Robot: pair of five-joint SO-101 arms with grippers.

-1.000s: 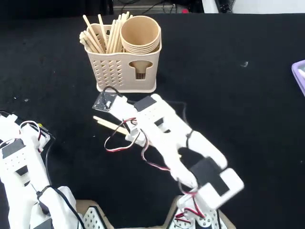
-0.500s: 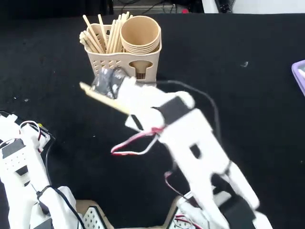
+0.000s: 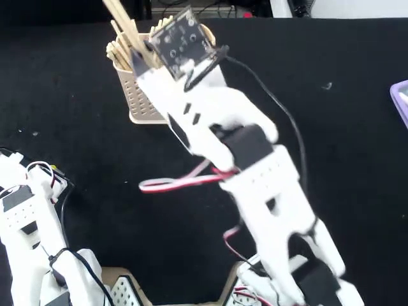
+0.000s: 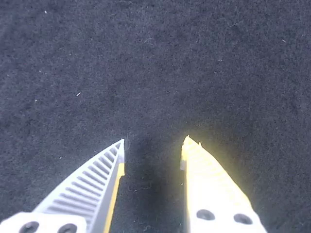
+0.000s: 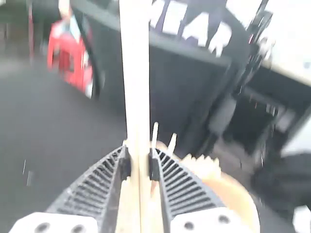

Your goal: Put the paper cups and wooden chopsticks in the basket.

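Wooden chopstick (image 3: pixel 118 16) is clamped tight between the fingers of the right gripper (image 3: pixel 139 58), with most of its length sticking out past the fingertips. Gripper and stick are seen over the basket (image 3: pixel 137 105), at the side where other chopsticks (image 3: pixel 115 51) are stood upright. The left gripper (image 4: pixel 153 143) is spread apart with nothing held, pointed at the black table (image 4: pixel 146 58).

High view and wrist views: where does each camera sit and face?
High view: overhead, looking down on black table, both white arms, beige slotted plastic basket.
Left wrist view: on left arm, facing table past its open fingers.
Right wrist view: on right arm, looking along its gripped wooden chopsticks.
High and right wrist views share those chopsticks.
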